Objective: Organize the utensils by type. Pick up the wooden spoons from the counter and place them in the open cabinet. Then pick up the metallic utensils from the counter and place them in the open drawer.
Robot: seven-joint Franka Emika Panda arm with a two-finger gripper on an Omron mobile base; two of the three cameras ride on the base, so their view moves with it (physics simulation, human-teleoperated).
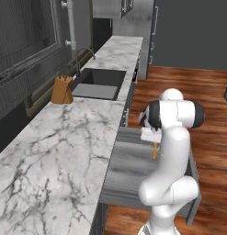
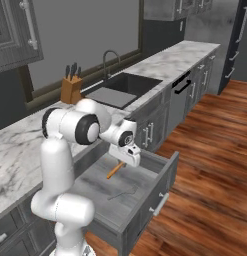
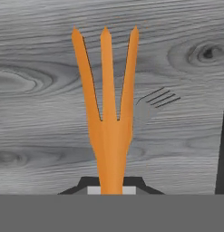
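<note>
Orange fork (image 3: 106, 113) in the tool (image 3: 111, 188) (clamped), above drawer (image 3: 41, 90).

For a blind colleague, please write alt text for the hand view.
An orange three-pronged fork is gripped in the shut pincer and lies across the view with its prongs toward the top, held above the grey wood-grain floor of the open drawer. A slim grey fork lies flat on the drawer floor just right of the orange one.

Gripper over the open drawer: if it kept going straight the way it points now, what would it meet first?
Probably the drawer's grey floor; the orange fork that the gripper holds would touch first. The silver fork lies slightly aside.
</note>
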